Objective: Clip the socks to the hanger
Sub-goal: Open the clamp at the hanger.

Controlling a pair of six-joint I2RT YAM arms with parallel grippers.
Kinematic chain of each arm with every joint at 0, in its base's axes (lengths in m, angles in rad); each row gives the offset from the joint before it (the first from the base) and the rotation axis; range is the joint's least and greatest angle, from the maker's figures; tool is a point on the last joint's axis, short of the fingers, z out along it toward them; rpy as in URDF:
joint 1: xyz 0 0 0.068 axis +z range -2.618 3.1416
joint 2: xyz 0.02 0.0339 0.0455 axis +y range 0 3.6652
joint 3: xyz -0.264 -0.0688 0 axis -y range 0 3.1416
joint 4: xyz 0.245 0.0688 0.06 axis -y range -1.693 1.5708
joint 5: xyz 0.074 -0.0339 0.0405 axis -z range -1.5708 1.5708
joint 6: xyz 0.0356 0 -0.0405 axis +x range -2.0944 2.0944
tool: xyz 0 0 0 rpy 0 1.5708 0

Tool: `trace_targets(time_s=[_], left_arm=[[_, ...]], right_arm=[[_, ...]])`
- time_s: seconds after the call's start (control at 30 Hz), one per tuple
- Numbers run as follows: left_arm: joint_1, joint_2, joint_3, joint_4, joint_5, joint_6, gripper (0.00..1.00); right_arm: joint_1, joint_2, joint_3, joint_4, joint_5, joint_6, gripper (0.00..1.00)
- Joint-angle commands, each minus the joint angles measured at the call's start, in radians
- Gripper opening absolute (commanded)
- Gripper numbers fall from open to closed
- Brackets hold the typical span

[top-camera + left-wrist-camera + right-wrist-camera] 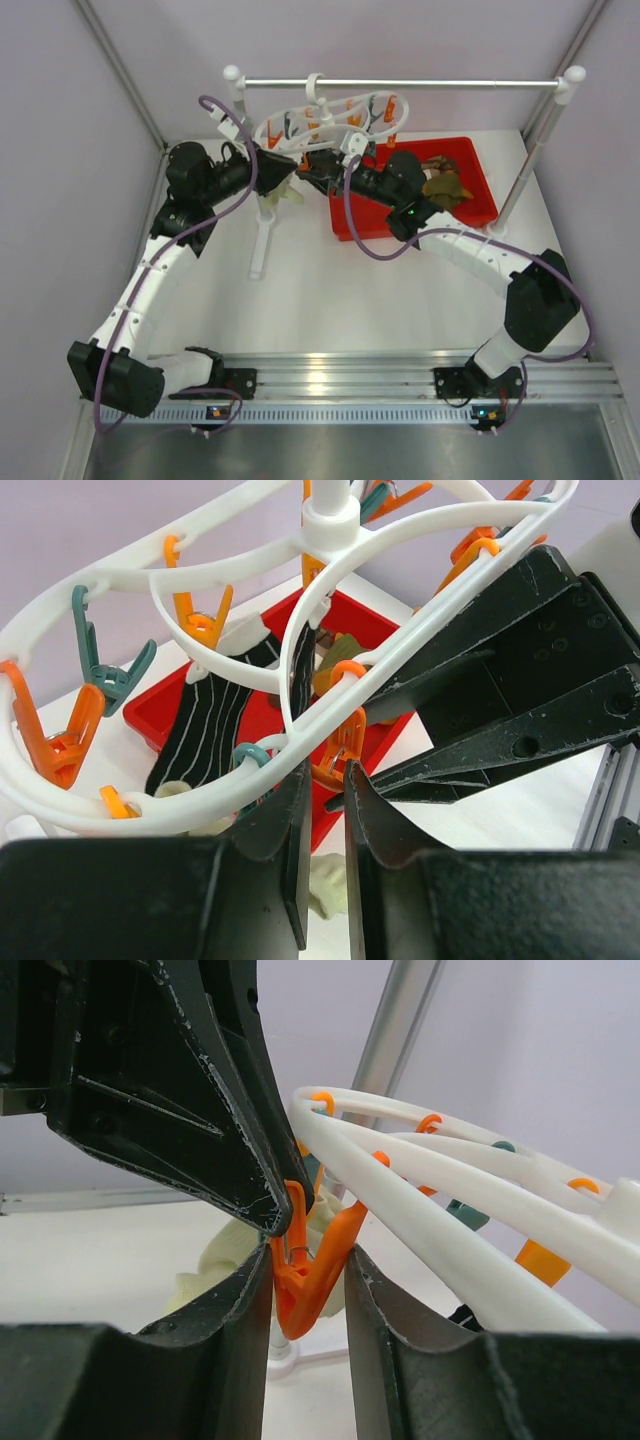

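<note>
Squeezing clip (300, 1310) | right hand (308, 1260) clamps its orange tails, likely to part the jaws | left hand (325, 780), almost shut, touches an upper arm of the same clip, cream sock (325, 898) behind | hanger (330, 520) hangs on rail (450, 83), near tray (470, 155)

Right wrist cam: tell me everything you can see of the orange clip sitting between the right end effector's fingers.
The orange plastic clip is a V of two flat arms, splayed at the top and joined at the bottom, with thin spring wire at mid-height. It hangs roughly upright from the white plastic ring hanger. The right end effector brackets it, both fingers apparently touching its arms. The left end effector meets one upper arm with its black tip. A cream cloth sock sits behind it.
</note>
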Motion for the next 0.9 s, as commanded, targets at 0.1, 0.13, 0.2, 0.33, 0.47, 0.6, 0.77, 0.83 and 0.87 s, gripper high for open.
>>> trace_targets(time_s=[0.1, 0.13, 0.2, 0.33, 0.47, 0.6, 0.77, 0.83, 0.87], left_arm=[[0.001, -0.018, 0.033, -0.024, -0.008, -0.105, 0.26], [0.001, -0.021, 0.034, -0.029, -0.022, -0.121, 0.31], [0.001, -0.038, 0.029, -0.036, -0.058, -0.173, 0.36], [0.001, -0.073, 0.009, -0.059, -0.108, -0.240, 0.47], [0.001, -0.082, 0.006, -0.055, -0.132, -0.300, 0.54], [-0.001, -0.072, 0.010, -0.052, -0.155, -0.356, 0.58], [-0.002, -0.050, 0.021, -0.052, -0.203, -0.391, 0.62], [-0.004, -0.043, 0.027, -0.050, -0.213, -0.409, 0.64], [-0.004, -0.041, 0.029, -0.050, -0.214, -0.417, 0.64]], right_arm=[[0.017, 0.009, 0.057, 0.014, 0.004, -0.011, 0.00], [0.018, 0.010, 0.055, 0.017, 0.020, -0.014, 0.00], [0.035, 0.007, 0.048, 0.024, 0.082, -0.031, 0.00], [0.064, 0.009, 0.032, 0.043, 0.161, -0.074, 0.00], [0.081, 0.012, 0.031, 0.061, 0.201, -0.080, 0.00], [0.102, 0.015, 0.028, 0.067, 0.233, -0.100, 0.00], [0.119, 0.018, 0.025, 0.067, 0.248, -0.118, 0.00], [0.127, 0.020, 0.020, 0.069, 0.256, -0.131, 0.00], [0.127, 0.021, 0.020, 0.069, 0.257, -0.135, 0.00]])
